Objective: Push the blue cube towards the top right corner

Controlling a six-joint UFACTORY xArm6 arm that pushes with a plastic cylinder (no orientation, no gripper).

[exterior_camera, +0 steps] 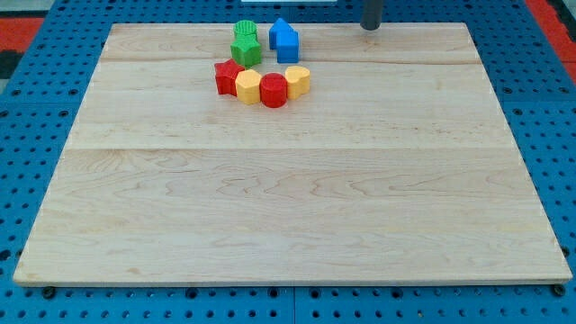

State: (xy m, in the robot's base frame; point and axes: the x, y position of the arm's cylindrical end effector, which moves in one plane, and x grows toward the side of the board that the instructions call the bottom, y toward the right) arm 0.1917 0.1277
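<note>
Blue block (284,40), with a separate blue triangular block just behind it, stands near the view's top edge of the wooden board (288,207), a little left of the middle. It is a plain cube. Just beside it, on the view's left, two green blocks sit close together: one green block (244,31) nearer the top edge and a second green block (247,51) touching it from below. Below these lies a curved row of four blocks that touch each other: a red star-like block (229,77), a yellow block (248,87), a red cylinder (274,90) and a yellow heart-shaped block.

The dark rod enters from the view's top, and my tip (370,28) is at the top edge of the board, well to the view's right of the blue blocks and apart from all blocks. The rod has no jaws, so it grips nothing. A blue perforated surface (27,180) surrounds the board.
</note>
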